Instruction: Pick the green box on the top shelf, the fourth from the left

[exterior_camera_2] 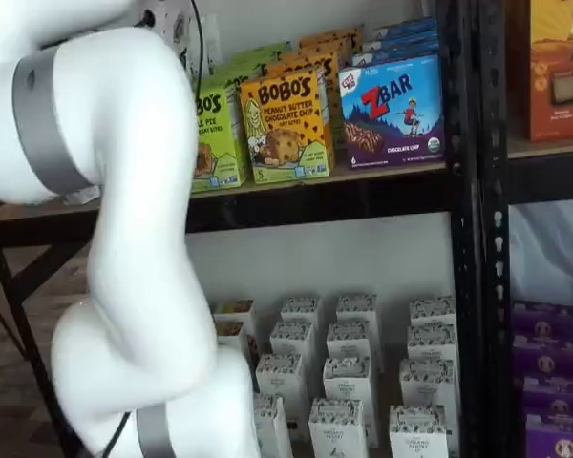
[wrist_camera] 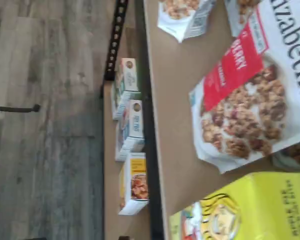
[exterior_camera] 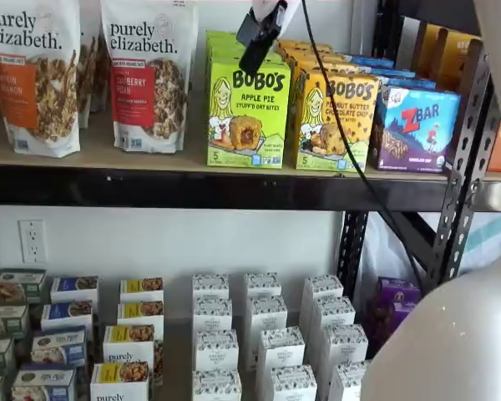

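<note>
The green box (exterior_camera: 247,113), lime with "BOBO'S APPLE PIE" on its front, stands upright on the top shelf (exterior_camera: 150,188) between a granola bag and an orange Bobo's box. In a shelf view my gripper (exterior_camera: 255,52) hangs from the upper edge just in front of the box's top right corner. Its black fingers slant down, open, with nothing held. In a shelf view my white arm hides most of the green box (exterior_camera_2: 215,134) and the gripper. The wrist view shows the green box's (wrist_camera: 250,210) yellow-green top on the tan top shelf (wrist_camera: 175,100).
Purely Elizabeth granola bags (exterior_camera: 149,75) stand left of the green box. An orange Bobo's box (exterior_camera: 334,117) and a blue ZBar box (exterior_camera: 413,125) stand to its right. A black cable (exterior_camera: 342,125) hangs across them. Small white boxes (exterior_camera: 263,334) fill the lower shelf. My arm (exterior_camera_2: 124,239) fills the left side.
</note>
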You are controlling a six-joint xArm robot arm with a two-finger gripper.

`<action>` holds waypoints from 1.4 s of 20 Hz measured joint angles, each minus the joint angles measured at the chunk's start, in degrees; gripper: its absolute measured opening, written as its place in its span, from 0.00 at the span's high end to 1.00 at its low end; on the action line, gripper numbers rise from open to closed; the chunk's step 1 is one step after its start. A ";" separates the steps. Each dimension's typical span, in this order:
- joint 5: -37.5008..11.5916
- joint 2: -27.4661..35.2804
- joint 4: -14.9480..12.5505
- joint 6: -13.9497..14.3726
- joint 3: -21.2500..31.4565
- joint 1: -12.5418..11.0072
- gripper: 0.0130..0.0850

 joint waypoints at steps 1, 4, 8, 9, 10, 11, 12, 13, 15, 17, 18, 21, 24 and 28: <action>-0.49 0.76 -0.16 -0.01 -0.63 0.02 0.00; -0.75 2.95 -0.21 -0.41 -2.81 -0.43 0.00; 3.65 7.26 -0.30 -1.78 -8.23 -2.05 0.00; 4.87 8.21 -0.42 -2.16 -9.42 -2.47 0.00; 6.05 9.16 -0.64 -2.58 -10.59 -2.93 0.00; 6.75 9.81 -0.81 -2.97 -11.35 -3.33 0.00; 7.32 10.40 -0.94 -3.38 -11.96 -3.73 0.00; 7.74 10.90 -1.12 -3.78 -12.48 -4.12 0.00; 8.70 11.90 -1.55 -4.55 -13.47 -4.83 0.00; 10.18 12.99 -1.94 -5.27 -14.68 -5.51 0.00; 10.56 13.35 -2.18 -5.66 -14.93 -5.84 0.00; 10.20 13.61 -3.21 -6.47 -14.48 -6.30 0.00; 9.98 13.69 -4.26 -6.79 -13.96 -6.32 0.00; 10.57 13.93 -5.53 -6.67 -13.50 -5.78 0.00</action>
